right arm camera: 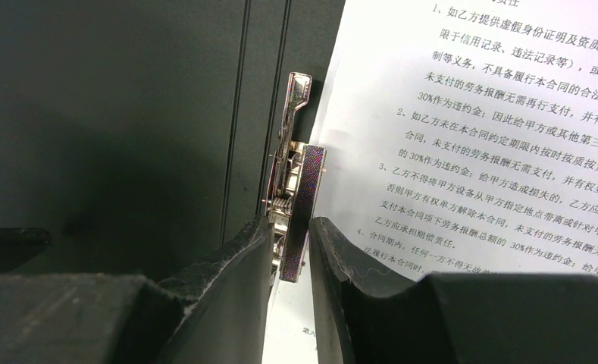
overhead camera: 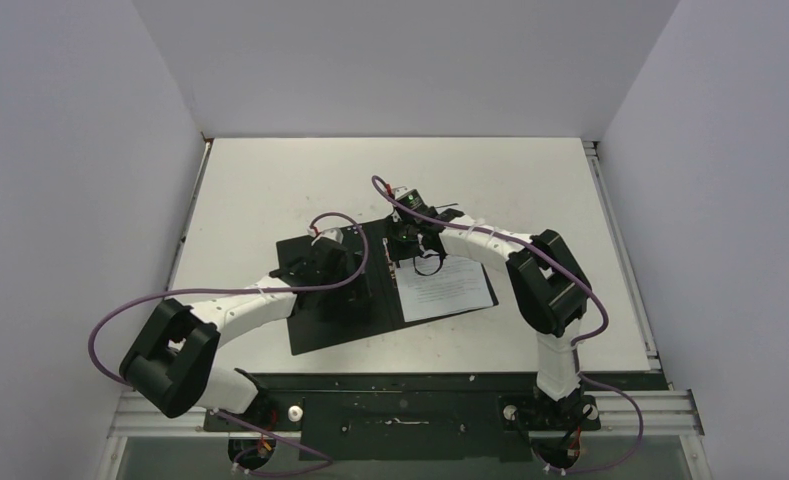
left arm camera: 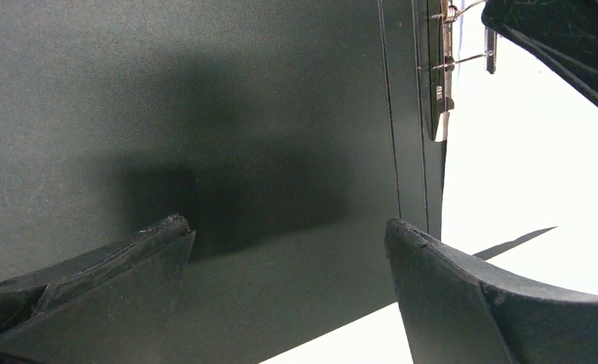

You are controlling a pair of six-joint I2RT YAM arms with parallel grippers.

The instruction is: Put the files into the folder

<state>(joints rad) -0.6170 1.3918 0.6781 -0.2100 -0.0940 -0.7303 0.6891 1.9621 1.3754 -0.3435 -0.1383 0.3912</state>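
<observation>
My right gripper [right arm camera: 289,227] pinches narrow on the metal clip [right arm camera: 295,174] of the open folder [right arm camera: 114,114]. The files [right arm camera: 470,136] lie just right of its fingers. My left gripper [left arm camera: 286,222] hangs wide above the folder's black inside. I judge clamping is in hand: next, lever the clip gently onto the sheet.

The white table [overhead camera: 270,170] bears the open black folder [overhead camera: 355,315], lying just toward seven o'clock from its centre.

Chinese clauses, "30%作为违约金", on files [right arm camera: 493,152]
</observation>
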